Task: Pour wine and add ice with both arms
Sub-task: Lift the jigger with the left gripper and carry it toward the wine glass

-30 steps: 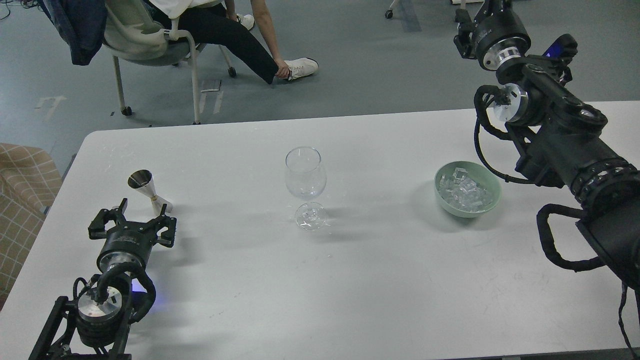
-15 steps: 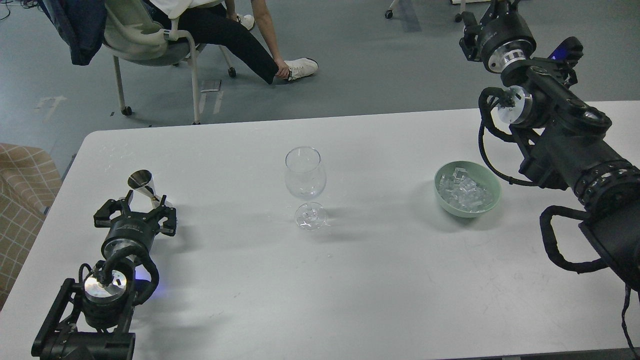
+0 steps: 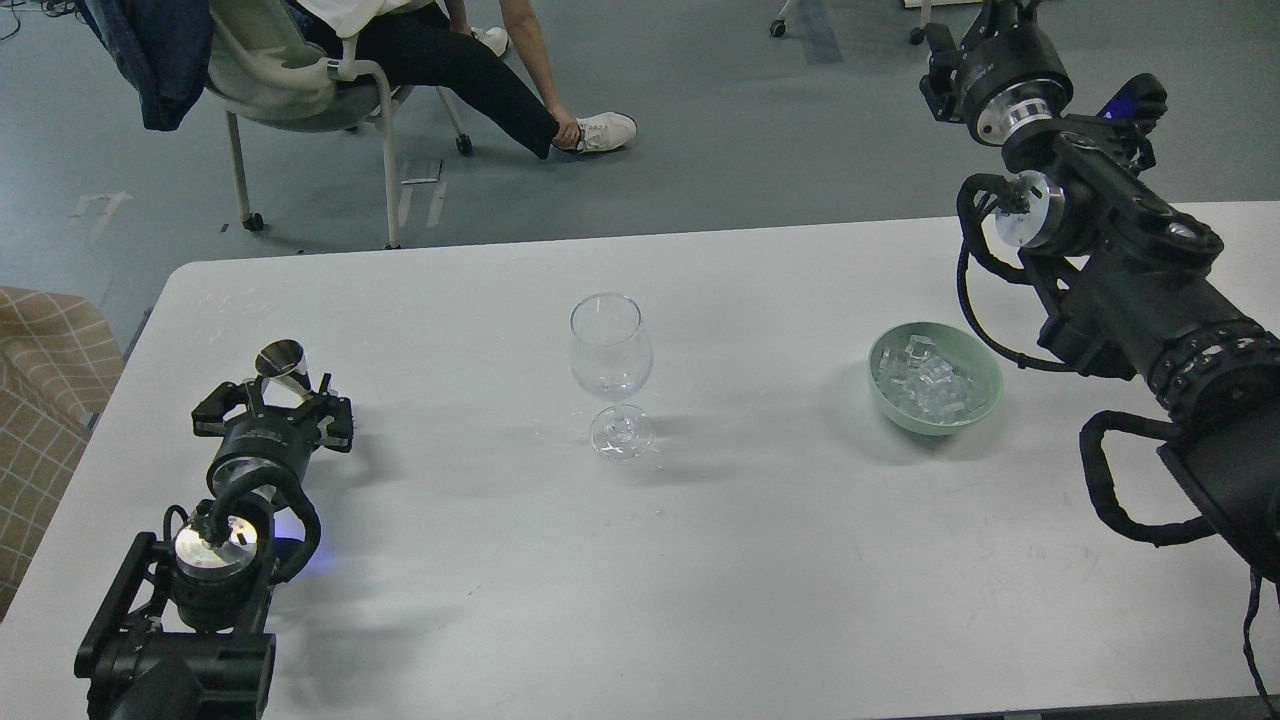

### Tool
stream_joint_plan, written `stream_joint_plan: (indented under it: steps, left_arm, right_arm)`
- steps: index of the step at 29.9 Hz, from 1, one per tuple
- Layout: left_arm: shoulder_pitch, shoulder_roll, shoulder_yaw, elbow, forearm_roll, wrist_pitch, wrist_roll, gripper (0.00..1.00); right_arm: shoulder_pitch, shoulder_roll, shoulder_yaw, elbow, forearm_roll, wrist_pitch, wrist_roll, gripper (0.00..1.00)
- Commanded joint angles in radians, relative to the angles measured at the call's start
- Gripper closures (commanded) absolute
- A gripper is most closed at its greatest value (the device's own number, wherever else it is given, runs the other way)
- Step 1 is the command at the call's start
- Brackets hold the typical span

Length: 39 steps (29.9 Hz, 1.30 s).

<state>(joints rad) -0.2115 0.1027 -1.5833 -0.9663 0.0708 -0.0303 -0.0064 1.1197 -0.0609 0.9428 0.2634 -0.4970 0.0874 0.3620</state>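
A metal jigger (image 3: 283, 361) stands at the table's left; I cannot see any wine in it. My left gripper (image 3: 272, 402) is open, its fingers spread on either side of the jigger's lower half, which it hides. An empty-looking wine glass (image 3: 611, 345) stands upright mid-table. Ice cubes (image 3: 930, 383) fill a green bowl (image 3: 985, 398) at the right. My right gripper (image 3: 975, 30) is raised high beyond the table's far edge, above and behind the bowl; its fingers are cut off by the top edge.
The white table (image 3: 760, 560) has its far edge running behind the glass. A seated person (image 3: 450, 60) on a chair (image 3: 300, 110) is beyond the far left corner. A checked cushion (image 3: 45, 400) lies off the left edge.
My left gripper has moved forward to the jigger and now hides its lower half. My right arm has held almost still. The person's leg barely shifted.
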Motion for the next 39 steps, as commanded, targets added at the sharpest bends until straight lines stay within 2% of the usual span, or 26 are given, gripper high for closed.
stream_joint_plan:
  steps: [1, 3, 10, 15, 20, 29, 36, 39]
  left_arm:
    - [-0.023, 0.0, -0.001, 0.023, -0.005, -0.013, -0.004, 0.52]
    - [-0.031, 0.002, 0.0, 0.029, -0.017, -0.013, 0.0, 0.59]
    - [-0.039, 0.002, -0.007, 0.063, -0.019, -0.019, -0.007, 0.6]
    - [-0.037, 0.002, -0.012, 0.064, -0.02, -0.056, -0.007, 0.62]
    - [-0.039, 0.002, -0.009, 0.063, -0.051, -0.088, -0.006, 0.68]
    - [-0.043, 0.002, -0.009, 0.06, -0.051, -0.097, -0.004, 0.79]
    - [-0.045, 0.018, -0.01, 0.017, -0.051, -0.122, -0.003, 0.88]
    - [-0.045, 0.032, -0.01, -0.04, -0.052, -0.117, -0.001, 0.88]
  right_arm:
    - [-0.003, 0.0, -0.001, -0.001, 0.0, 0.0, 0.0, 0.0]
    - [-0.005, 0.0, -0.002, 0.0, -0.002, 0.0, 0.0, 0.0]
    - [-0.005, 0.0, -0.004, 0.0, -0.002, 0.002, 0.0, 0.0]
    - [-0.008, 0.0, -0.004, 0.0, -0.002, 0.002, 0.0, 0.0]
    - [-0.014, -0.008, -0.004, 0.0, -0.002, 0.002, 0.001, 0.0]
    - [-0.017, -0.013, -0.004, 0.0, -0.002, 0.002, 0.0, 0.0]
    - [-0.018, -0.013, -0.004, 0.0, -0.002, 0.002, 0.0, 0.0]
    - [-0.02, -0.014, -0.004, 0.0, -0.002, 0.002, 0.0, 0.0]
